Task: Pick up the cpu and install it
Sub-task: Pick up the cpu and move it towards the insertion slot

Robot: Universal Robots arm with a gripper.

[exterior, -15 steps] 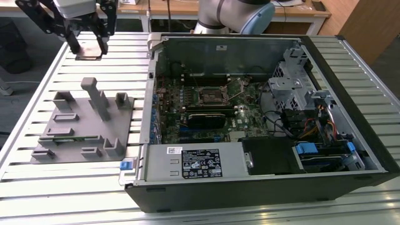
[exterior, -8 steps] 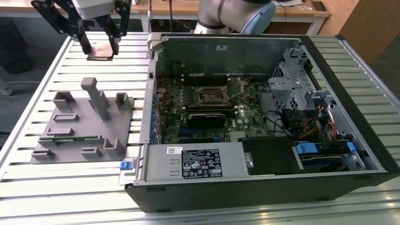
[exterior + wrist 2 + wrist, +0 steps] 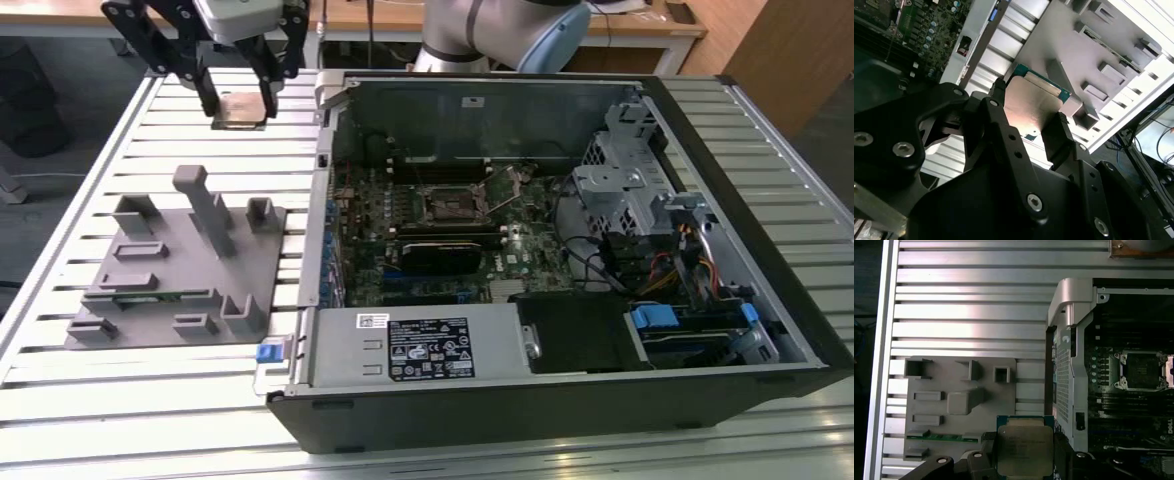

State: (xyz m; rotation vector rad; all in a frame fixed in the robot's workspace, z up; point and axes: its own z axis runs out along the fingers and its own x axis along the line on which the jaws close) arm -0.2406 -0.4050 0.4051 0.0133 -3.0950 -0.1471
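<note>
1. One small square chip, the cpu [image 3: 242, 110], sits between the two black fingers [image 3: 1056, 132] of the gripper [image 3: 242, 98]. The gripper is clenched on it, with one finger on each side edge.
2. Holding it by the edges leaves its flat metal top bare in the first wrist view. I think this also saves the flat faces from being squashed.
3. The cpu looks lifted clear of the worktop [image 3: 80, 190] and is held flat. It hangs at the far corner on the exterior view's left, just outside the computer case [image 3: 747, 130].
4. A grey fixture [image 3: 174, 260] lies on the worktop beside the case. Its blocks and slots seem made to hold parts in fixed spots, so they are easy to grab.
5. The case lies with its open side up, so the board can be reached from above. The socket [image 3: 451, 203] in the middle of the board looks empty and is well apart from the cpu. So the chip is picked up but not yet put in.
</note>
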